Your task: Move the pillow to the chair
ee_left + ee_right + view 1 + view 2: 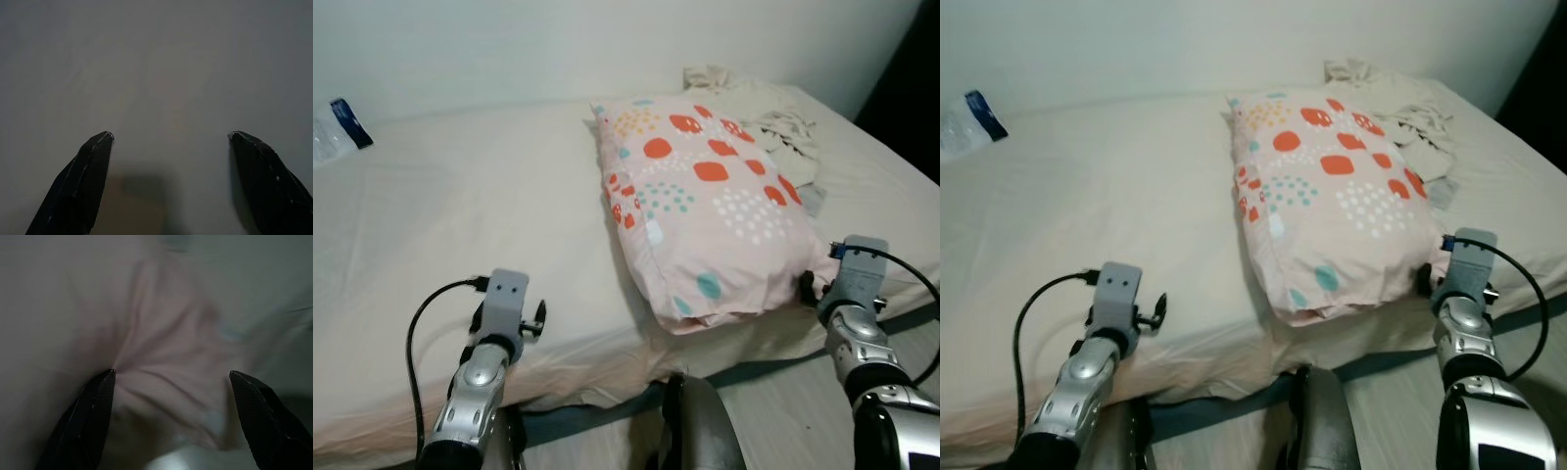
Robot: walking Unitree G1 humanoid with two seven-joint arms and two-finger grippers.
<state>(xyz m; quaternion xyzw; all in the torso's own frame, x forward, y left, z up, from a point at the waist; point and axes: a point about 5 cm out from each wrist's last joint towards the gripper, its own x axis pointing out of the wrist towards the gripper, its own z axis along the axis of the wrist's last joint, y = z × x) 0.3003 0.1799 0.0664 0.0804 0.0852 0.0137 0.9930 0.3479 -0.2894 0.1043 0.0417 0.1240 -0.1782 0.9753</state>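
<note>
Pink pillow (707,206) with red and teal spots lying on the bed (460,225), right of centre, its near end reaching the bed's near edge and overhanging slightly. Crumpled beige cloth (773,117) bunched at the far right, touching the pillow's far right side. Clear bag with a dark blue patch (337,127) at the far left edge of the bed, well apart from the pillow. Pale wall (558,44) behind the bed.

Right gripper (171,377) at the pillow's near right corner, fingers spread wide; one fingertip (105,382) pressed into the pink fabric, which puckers into radiating creases around it, the other fingertip (249,387) just off the corner. Nothing clamped between them. From the head views, grey wrist block of the right arm (857,269) just beside the pillow's near right corner, black cable looping off to the right.

Left gripper (170,137) over bare sheet near the bed's near edge, left of centre, well apart from the pillow; fingers spread wide, holding nothing, a soft shadow on the sheet below them. Left arm (494,323) reaching up from the near left, black cable curving along its left side.

Dark rounded part of the robot's body (690,421) at the near centre, below the bed edge, with pale floor (783,411) beside it.
</note>
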